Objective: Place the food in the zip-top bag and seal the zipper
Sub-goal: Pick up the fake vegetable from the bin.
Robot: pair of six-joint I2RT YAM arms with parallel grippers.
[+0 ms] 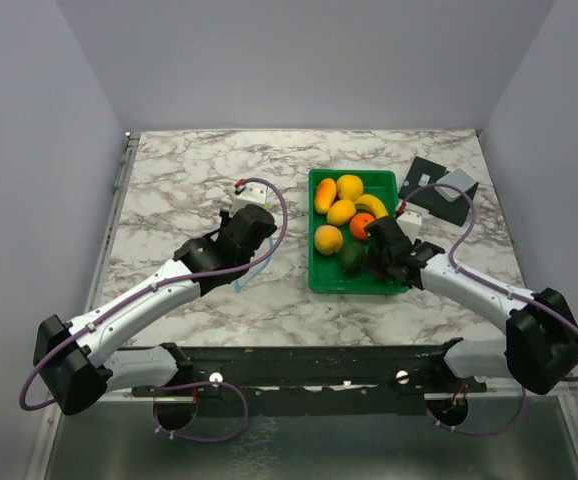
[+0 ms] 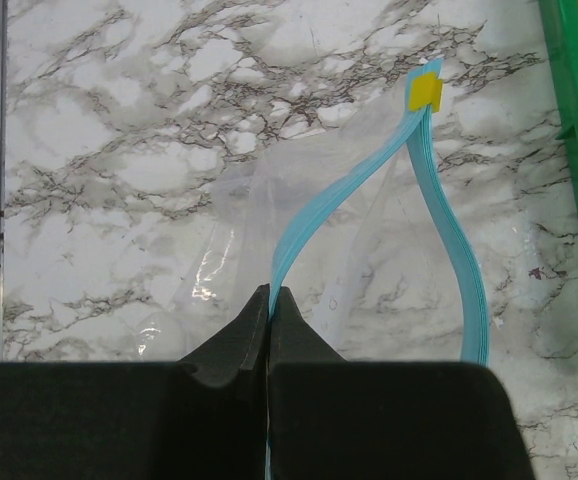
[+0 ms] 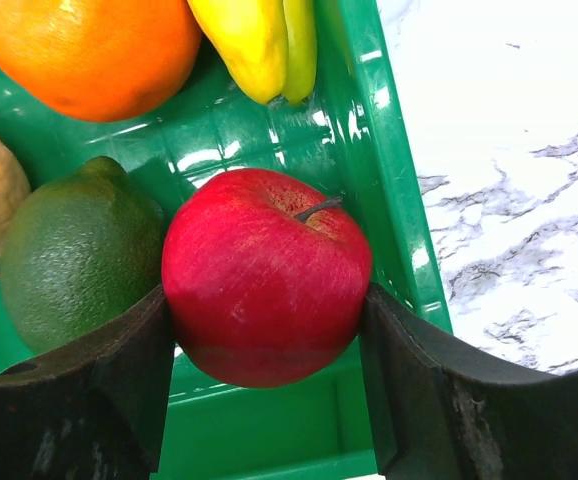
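Early going for us: our left tool [image 2: 270, 300] pinches the zipper [image 2: 452, 260], holding the bag [image 2: 369, 250] open on the table [image 2: 119, 150], our right tool [image 3: 266, 335] clamps the apple [image 3: 259, 280] in the tray [image 3: 389, 200] beside the lime [image 3: 74, 255], so no fruit [image 1: 340, 212] looks bagged yet and sealing is all ahead.

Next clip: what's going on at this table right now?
The left gripper is shut on the blue zipper of the clear bag, holding its mouth open above the marble table. The right gripper is down in the green tray, fingers pressed on both sides of the red apple. The other fruits lie in the tray; none shows in the bag.
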